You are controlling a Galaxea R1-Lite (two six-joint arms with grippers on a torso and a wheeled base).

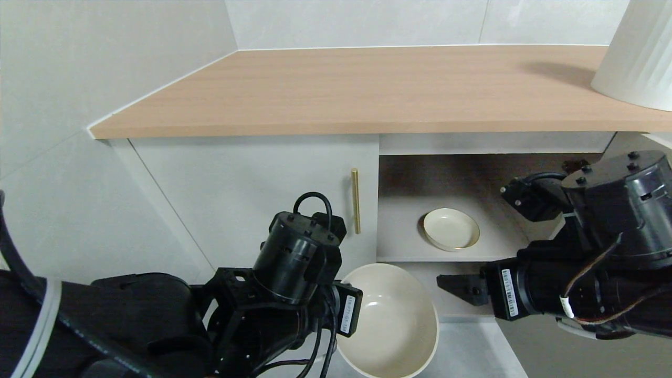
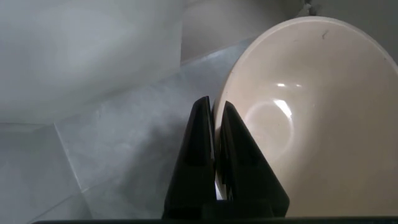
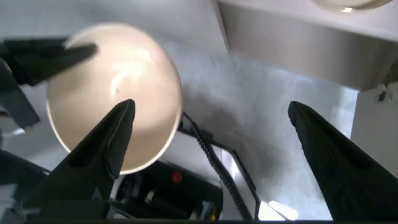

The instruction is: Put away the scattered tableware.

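Note:
A large cream bowl (image 1: 391, 320) hangs tilted in front of the cabinet, low in the head view. My left gripper (image 2: 215, 115) is shut on the bowl's (image 2: 311, 124) rim, one finger inside and one outside. A small cream dish (image 1: 451, 229) lies on the shelf (image 1: 399, 244) of the open cabinet compartment. My right gripper (image 3: 208, 134) is open and holds nothing; it hovers to the right of the bowl (image 3: 115, 99), just below the shelf's front edge. One of its fingers (image 1: 458, 287) points toward the bowl.
A wooden countertop (image 1: 367, 89) runs above the cabinet, with a white ribbed cylinder (image 1: 638, 52) at its right end. The left cabinet door (image 1: 252, 189) is closed and has a brass handle (image 1: 355, 201). Grey floor (image 1: 472, 352) lies below.

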